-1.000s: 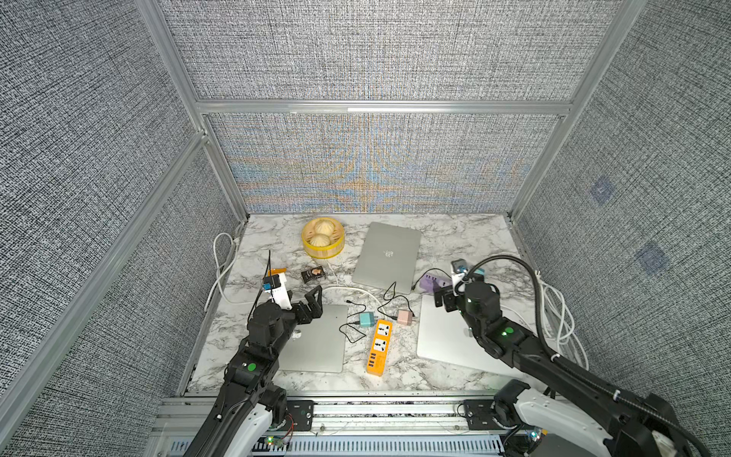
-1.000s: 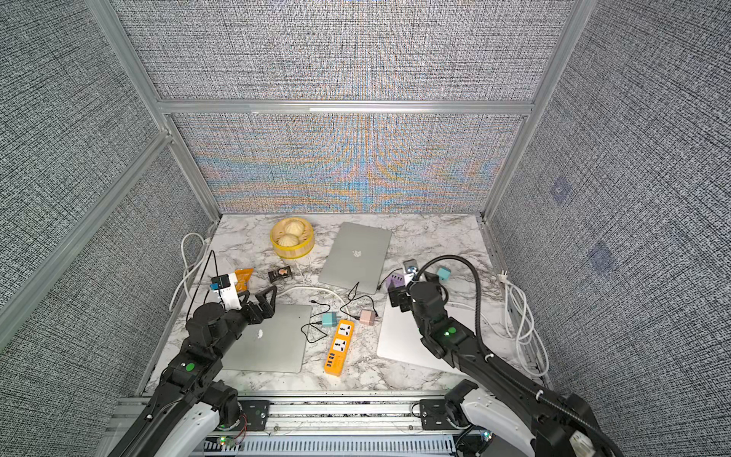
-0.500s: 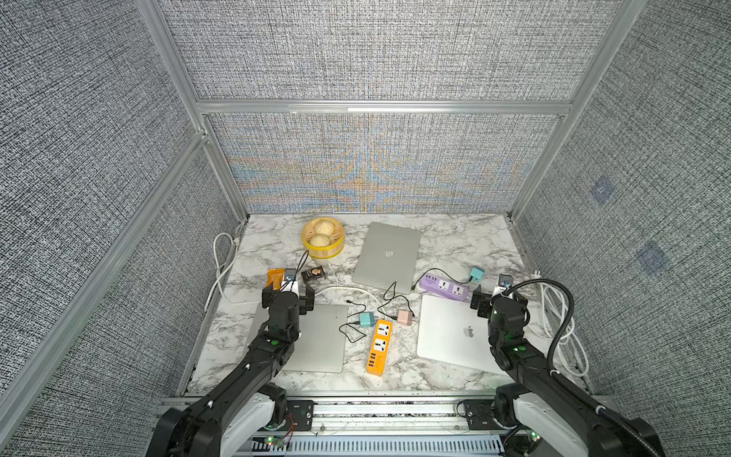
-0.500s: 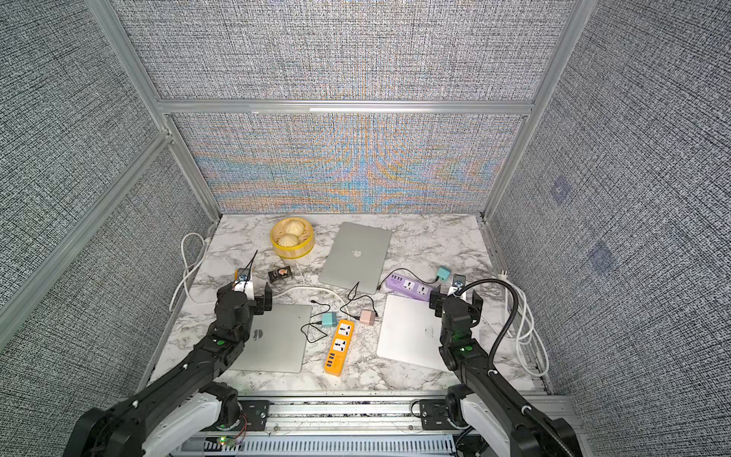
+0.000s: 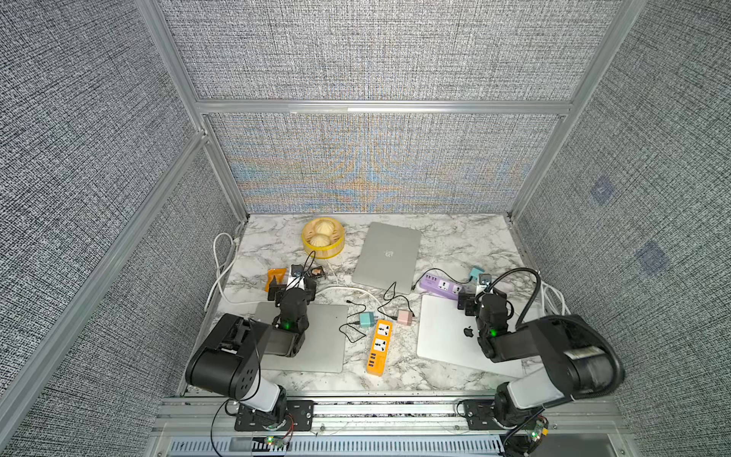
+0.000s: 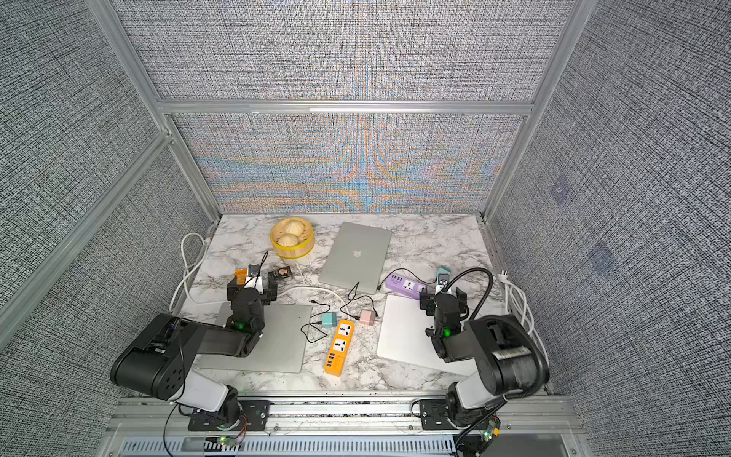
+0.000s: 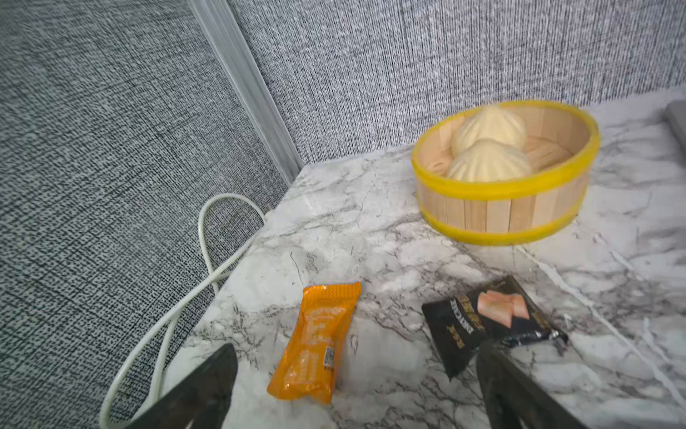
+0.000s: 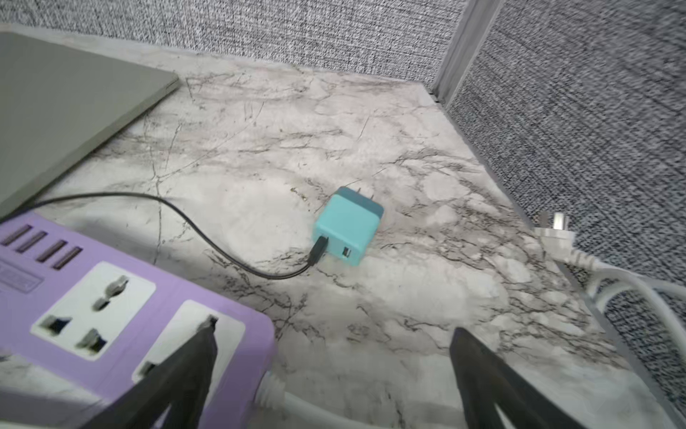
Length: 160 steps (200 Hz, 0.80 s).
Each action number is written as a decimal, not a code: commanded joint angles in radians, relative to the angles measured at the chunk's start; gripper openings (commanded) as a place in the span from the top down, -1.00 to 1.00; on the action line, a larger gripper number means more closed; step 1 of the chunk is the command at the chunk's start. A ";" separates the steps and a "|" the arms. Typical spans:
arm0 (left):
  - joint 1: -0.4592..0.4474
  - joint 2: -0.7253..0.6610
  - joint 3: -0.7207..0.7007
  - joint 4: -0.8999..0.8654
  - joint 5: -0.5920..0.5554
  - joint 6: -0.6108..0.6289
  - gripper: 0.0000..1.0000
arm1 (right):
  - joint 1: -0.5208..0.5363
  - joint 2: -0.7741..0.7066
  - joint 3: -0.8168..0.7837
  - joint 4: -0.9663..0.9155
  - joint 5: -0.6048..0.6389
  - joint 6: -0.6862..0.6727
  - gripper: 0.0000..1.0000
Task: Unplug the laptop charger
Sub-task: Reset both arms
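here, a boxy teal charger (image 8: pixel 347 226) — prongs bared — on veined marble (image 8: pixel 260 148).

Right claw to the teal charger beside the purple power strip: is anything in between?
Nothing visible. The right claw is open, and only bare table lies between it and the teal charger. The purple power strip sits off to one side, by one fingertip.
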 commanded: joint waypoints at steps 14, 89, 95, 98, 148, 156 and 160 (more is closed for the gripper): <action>0.044 -0.021 0.023 -0.022 0.119 -0.033 -0.99 | -0.035 -0.037 0.157 -0.183 -0.089 0.013 -0.98; 0.130 0.030 0.076 -0.091 0.195 -0.117 -0.99 | -0.087 -0.040 0.182 -0.236 -0.168 0.049 -0.98; 0.129 0.035 0.075 -0.079 0.184 -0.111 -0.99 | -0.087 -0.040 0.182 -0.232 -0.167 0.049 -0.98; 0.129 0.033 0.075 -0.090 0.183 -0.113 -0.99 | -0.087 -0.039 0.182 -0.232 -0.167 0.049 -0.98; 0.129 0.030 0.089 -0.122 0.164 -0.130 -0.99 | -0.089 -0.033 0.187 -0.236 -0.171 0.049 -0.98; 0.130 0.029 0.089 -0.122 0.164 -0.130 -0.99 | -0.089 -0.032 0.188 -0.233 -0.170 0.049 -0.98; 0.129 0.030 0.090 -0.123 0.164 -0.131 -0.99 | -0.089 -0.031 0.188 -0.230 -0.170 0.049 -0.98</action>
